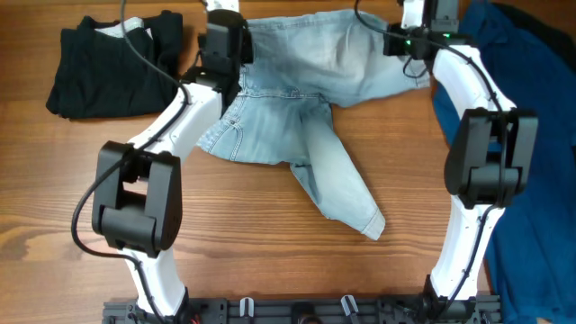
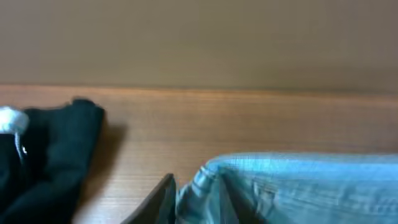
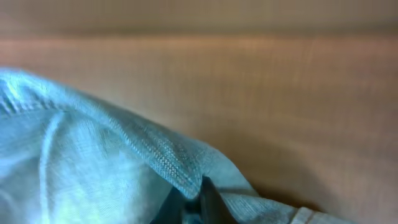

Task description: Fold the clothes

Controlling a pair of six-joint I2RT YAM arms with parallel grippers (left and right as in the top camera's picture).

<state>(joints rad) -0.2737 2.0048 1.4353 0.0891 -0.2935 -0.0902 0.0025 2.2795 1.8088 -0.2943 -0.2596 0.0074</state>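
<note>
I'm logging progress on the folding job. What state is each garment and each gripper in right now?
shorts: unfolded, spread out, one leg angled toward the near edge.
black garment: roughly folded, lying apart at the left.
dark-blue garment: loose heap at the right edge.
left gripper: at the shorts' far edge; grip unclear.
right gripper: cloth tented over its fingertip; grip unclear.

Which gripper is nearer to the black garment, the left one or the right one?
Left. The left gripper sits beside the black garment, at the far edge of the denim shorts. The right gripper is at the shorts' far edge too, by the dark-blue garment.
</note>
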